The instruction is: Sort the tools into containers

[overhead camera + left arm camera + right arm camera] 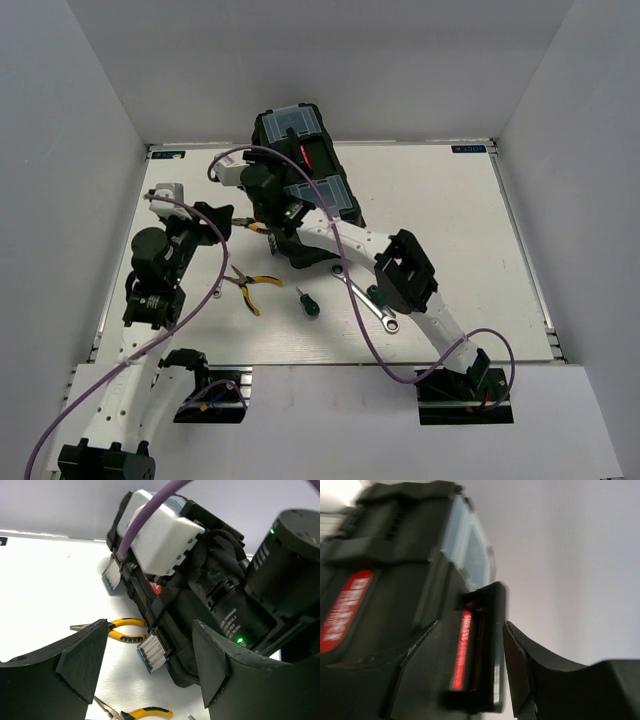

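while my right gripper (470, 625) straddles the toolbox (395, 555) lid's red-marked handle (462, 650), i cannot tell if it pinches; my left gripper (150, 640) gapes wide and empty, yellow-handled pliers (125, 630) lying just beyond its fingertips.

Black toolbox (333, 168) sits lid shut at the far middle of the white table (450, 230); 2 clear-covered organiser boxes (287, 122) on the lid, red-marked handle (305, 153) between them. Right arm (405, 270) reaches diagonally from its base onto the toolbox's near-left side; left gripper (213, 222) hangs just left of the toolbox. Loose on the table: yellow-handled pliers (255, 227) between left gripper and toolbox, 2nd pair (247, 288) nearer, 1 green-handled screwdriver (307, 303) beside it, 1 silver wrench (378, 310) partly under the right arm.
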Available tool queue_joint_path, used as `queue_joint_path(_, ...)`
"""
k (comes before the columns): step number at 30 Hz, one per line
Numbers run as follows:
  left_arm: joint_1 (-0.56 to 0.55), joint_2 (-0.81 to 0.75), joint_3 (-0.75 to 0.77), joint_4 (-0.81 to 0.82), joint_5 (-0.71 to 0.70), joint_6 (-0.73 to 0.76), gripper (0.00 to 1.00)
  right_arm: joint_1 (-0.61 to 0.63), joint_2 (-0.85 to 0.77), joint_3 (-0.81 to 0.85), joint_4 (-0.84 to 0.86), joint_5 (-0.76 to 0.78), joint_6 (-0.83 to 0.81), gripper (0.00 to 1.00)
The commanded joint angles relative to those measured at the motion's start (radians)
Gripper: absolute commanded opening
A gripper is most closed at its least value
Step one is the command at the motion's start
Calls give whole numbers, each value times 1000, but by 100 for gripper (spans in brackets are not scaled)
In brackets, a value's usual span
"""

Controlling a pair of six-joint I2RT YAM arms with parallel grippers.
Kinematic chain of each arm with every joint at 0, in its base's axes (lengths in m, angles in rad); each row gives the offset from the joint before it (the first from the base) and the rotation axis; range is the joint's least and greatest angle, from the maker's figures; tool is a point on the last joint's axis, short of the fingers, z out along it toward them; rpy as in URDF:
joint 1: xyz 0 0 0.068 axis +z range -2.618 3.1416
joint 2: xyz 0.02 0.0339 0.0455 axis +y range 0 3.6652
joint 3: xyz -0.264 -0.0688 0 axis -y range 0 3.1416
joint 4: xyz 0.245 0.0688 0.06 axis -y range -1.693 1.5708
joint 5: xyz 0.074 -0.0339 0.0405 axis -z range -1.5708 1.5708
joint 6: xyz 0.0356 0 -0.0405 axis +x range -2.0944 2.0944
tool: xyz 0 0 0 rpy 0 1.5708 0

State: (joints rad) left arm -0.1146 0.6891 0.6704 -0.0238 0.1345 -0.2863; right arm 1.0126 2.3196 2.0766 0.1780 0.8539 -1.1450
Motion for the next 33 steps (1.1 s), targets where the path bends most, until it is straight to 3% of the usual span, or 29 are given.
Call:
queue_joint_path(1, -2, -57, -14, -7, -58, -1, 78, 3, -63, 85, -242, -30, 265, 58)
queue_joint_path(8, -2, -102, -14, -7, -78, -28, 77, -43, -121, 192, -465, -140, 490, 58)
queue_joint_path(23, -2, -114, -32, 2, -69, -39, 77, -172, -140, 201, -600, -305, 731, 61)
queue_joint_path(27, -2, -114, -32, 2, -69, -39, 77, -198, -143, 203, -633, -378, 819, 52)
queue_joint_path(33, -2, -105, -32, 2, -69, -39, 77, -241, -183, 159, -666, -528, 938, 16)
